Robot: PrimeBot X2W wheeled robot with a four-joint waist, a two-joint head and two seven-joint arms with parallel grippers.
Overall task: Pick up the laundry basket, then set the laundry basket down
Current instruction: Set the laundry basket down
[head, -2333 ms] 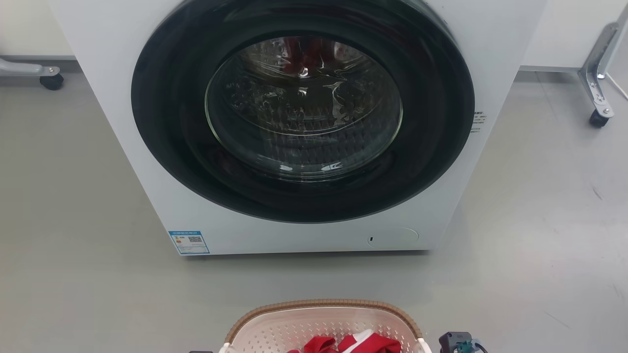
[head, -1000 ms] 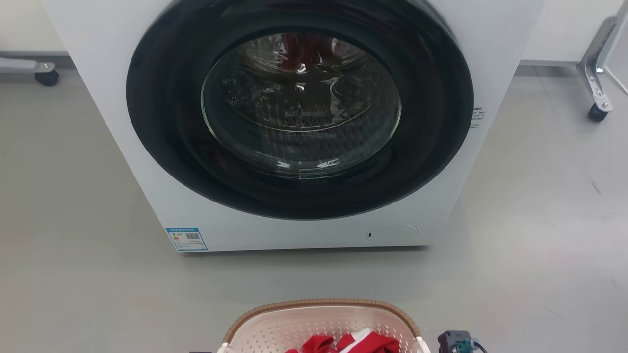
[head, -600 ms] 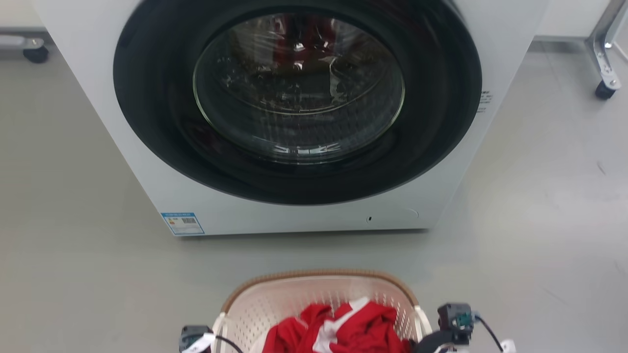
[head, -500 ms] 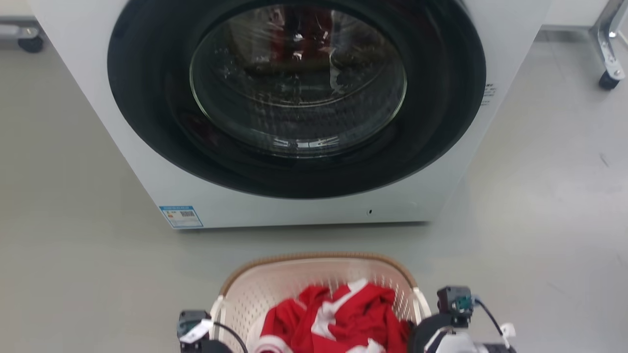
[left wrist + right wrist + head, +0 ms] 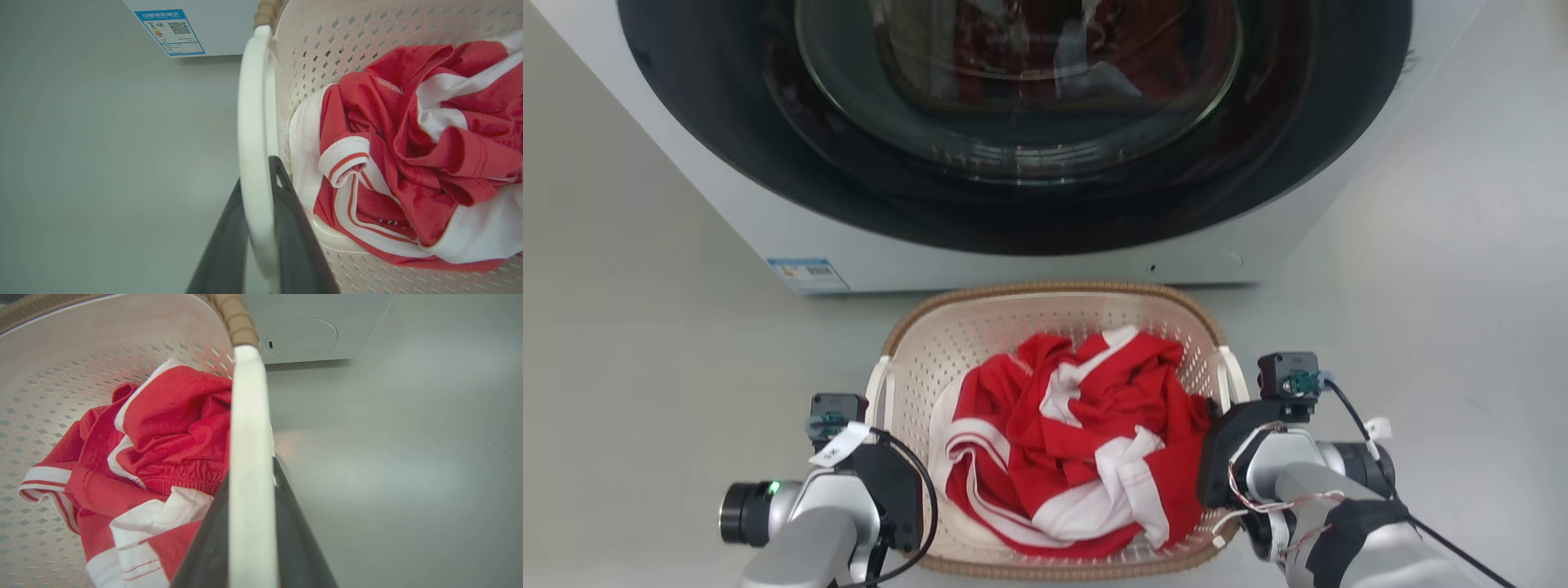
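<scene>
The laundry basket (image 5: 1054, 289), cream-white and perforated with a brown woven rim, hangs between my two arms just in front of the washing machine. A crumpled red-and-white garment (image 5: 1078, 441) lies inside it. My left gripper (image 5: 257, 173) is shut on the basket's white left loop handle (image 5: 253, 122), one dark finger on each side. My right gripper (image 5: 251, 469) is shut the same way on the right loop handle (image 5: 247, 416). In the head view the left gripper (image 5: 892, 469) and right gripper (image 5: 1217, 445) flank the basket. Whether the basket touches the floor cannot be told.
The white washing machine (image 5: 727, 220) with its round dark door (image 5: 1013, 122) shut stands right behind the basket's far rim. A blue label (image 5: 807, 274) sits at its lower left corner. Grey floor (image 5: 645, 367) spreads to both sides.
The head view has swung downward and closer. The basket and both grippers now show almost whole, and the basket's far rim meets the machine's lower edge where a strip of floor showed before.
</scene>
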